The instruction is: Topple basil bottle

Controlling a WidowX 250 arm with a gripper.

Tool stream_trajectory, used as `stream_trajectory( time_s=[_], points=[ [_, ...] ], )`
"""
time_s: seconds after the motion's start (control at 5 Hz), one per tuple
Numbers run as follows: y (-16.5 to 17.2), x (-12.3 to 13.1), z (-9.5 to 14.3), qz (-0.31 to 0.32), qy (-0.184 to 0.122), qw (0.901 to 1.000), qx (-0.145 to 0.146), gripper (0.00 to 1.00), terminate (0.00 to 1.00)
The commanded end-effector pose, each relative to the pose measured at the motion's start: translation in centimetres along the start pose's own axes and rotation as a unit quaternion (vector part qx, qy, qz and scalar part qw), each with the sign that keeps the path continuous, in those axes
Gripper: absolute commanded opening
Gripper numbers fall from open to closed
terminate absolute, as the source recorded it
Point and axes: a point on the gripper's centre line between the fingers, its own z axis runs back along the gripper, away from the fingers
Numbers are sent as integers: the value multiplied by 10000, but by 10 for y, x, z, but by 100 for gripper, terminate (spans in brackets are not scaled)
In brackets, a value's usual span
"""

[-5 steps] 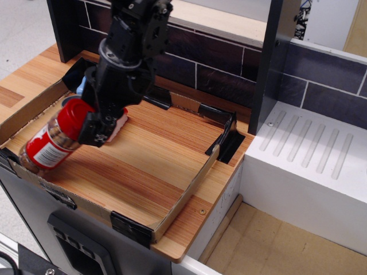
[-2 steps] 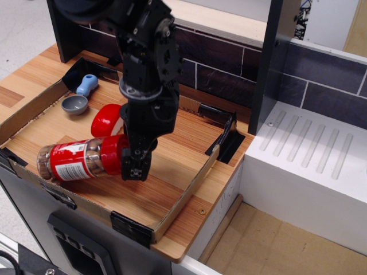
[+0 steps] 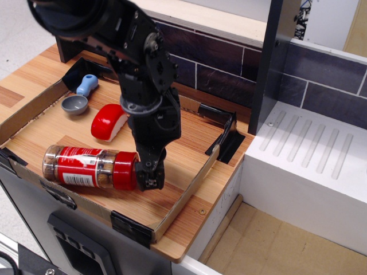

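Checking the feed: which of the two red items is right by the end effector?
The basil bottle, lying on its side, cap by the end effector; the red-and-white sushi toy sits farther back.

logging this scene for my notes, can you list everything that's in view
basil bottle: one, clear with red cap and red-and-white label, lying on its side at the front of the tray
sushi toy: one, red and white, middle of the tray behind the bottle
scoop: one, grey bowl with light blue handle, back left of the tray
tray: one, cardboard walls with black corner clips, on the wooden counter
brick wall: one, dark, behind the tray
drain rack: one, white and ribbed, to the right of the tray
post: one, black, between tray and rack
arm: one, black, reaching down over the tray
end effector: one, black, at the bottle's cap end; open or shut cannot be told
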Motion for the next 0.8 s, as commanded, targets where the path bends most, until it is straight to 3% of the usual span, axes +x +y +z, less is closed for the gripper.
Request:
stream_trajectory(
  time_s=[0.0, 0.2, 0.4, 0.6],
  points=[
    [19, 5, 39, 365, -423, 9984, 117, 100, 0],
    [23, 11, 51, 707, 9, 9972, 260, 100, 0],
    [23, 11, 51, 707, 9, 9972, 260, 100, 0],
    [23, 11, 51, 707, 9, 9972, 260, 100, 100]
  ],
)
